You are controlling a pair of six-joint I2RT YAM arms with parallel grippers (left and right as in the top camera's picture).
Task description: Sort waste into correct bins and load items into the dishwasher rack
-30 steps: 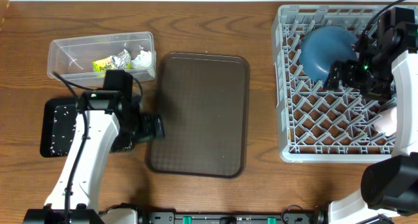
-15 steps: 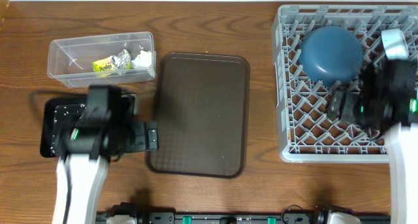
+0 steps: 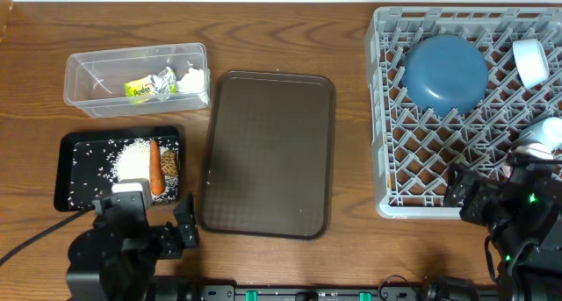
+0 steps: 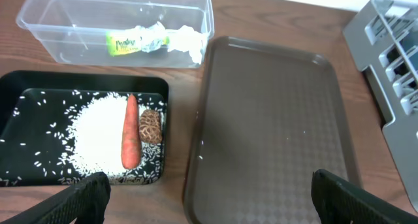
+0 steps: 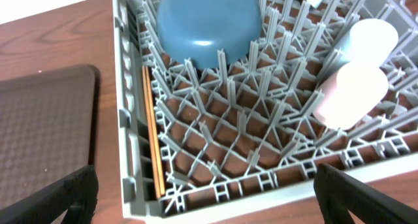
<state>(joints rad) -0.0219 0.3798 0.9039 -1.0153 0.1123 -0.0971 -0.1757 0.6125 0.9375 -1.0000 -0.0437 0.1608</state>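
Fingers of the left gripper [image 4: 212,196] and right gripper [image 5: 208,194] stand wide apart, empty. Waste [image 4: 129,131] fills the clear rectangular plastic tub [image 4: 39,18] and flat black rectangular tray [image 4: 78,82], and dishes [image 5: 206,21] sit in the grey lattice plastic rack [image 3: 379,108]. Sorting looks complete, so only parking both arms remains.

The brown tray [image 3: 270,152] in the middle lies bare, the widest open ground I have. Bare tabletop [image 3: 290,29] runs behind it and down the strip between it and the rack [image 3: 413,191]. On my left the clear tub [image 3: 83,77] stands walled. The wrapper [image 4: 134,41] and tissue [image 4: 186,41] bunch at its right end, and its left end is free. The black tray [image 3: 70,156] has only a low rim, but rice [image 4: 95,136], carrot stick [image 4: 130,140] and nut [image 4: 151,126] crowd its right half. Pegs rise all over the rack. The dark blue bowl [image 3: 445,73] fills the far middle, a pale bowl [image 3: 529,62] the far right, two pale vessels [image 5: 346,93] the right side, and chopsticks [image 5: 151,129] hug the left wall. Only the near middle cells stand open to me
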